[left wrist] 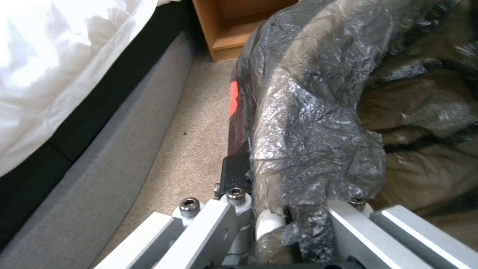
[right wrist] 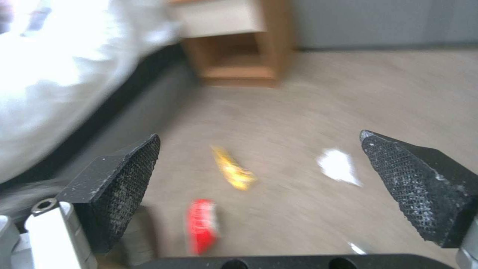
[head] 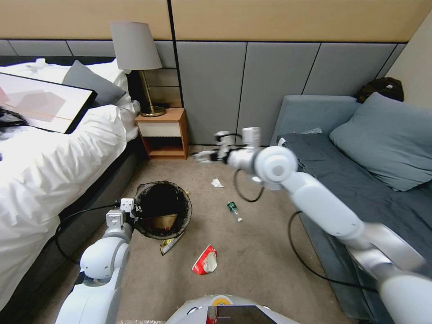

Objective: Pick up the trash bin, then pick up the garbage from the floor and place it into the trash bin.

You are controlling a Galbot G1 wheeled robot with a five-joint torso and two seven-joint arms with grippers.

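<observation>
The bin [head: 163,209] is held above the carpet [head: 261,252] just beside the bed [head: 49,171], lined with a crinkled black bag [left wrist: 309,123] folded over its rim. Inside, a brown paper bag [head: 164,221] lies at the bottom with a bit of red beside it. The left gripper [head: 135,209] is clamped on the bin's rim on the bed side; in the left wrist view its fingers [left wrist: 234,175] pinch the bag-covered wall, one outside and one inside. A red mark on the bin's outer wall shows there, but no writing can be read.

On the floor lies the garbage: a gold wrapper [head: 171,245] below the bin's near side, a red-and-white wrapper [head: 205,261] a little nearer the robot, a small clear bottle [head: 234,211] with a green label to the right of the bin, and a white tissue [head: 217,182] farther off. The label's text is too small to read.

The right gripper [head: 202,156] hangs in the air above the carpet, in front of the nightstand [head: 163,134], well apart from the litter. Its jaws are spread wide and hold nothing; in the right wrist view the pads [right wrist: 122,186] frame the floor with the wrappers and tissue below.

Open carpet runs between the bed and the sofa [head: 360,180]. A lamp [head: 137,63] stands on the nightstand, and a framed picture [head: 40,103] lies on the bed
</observation>
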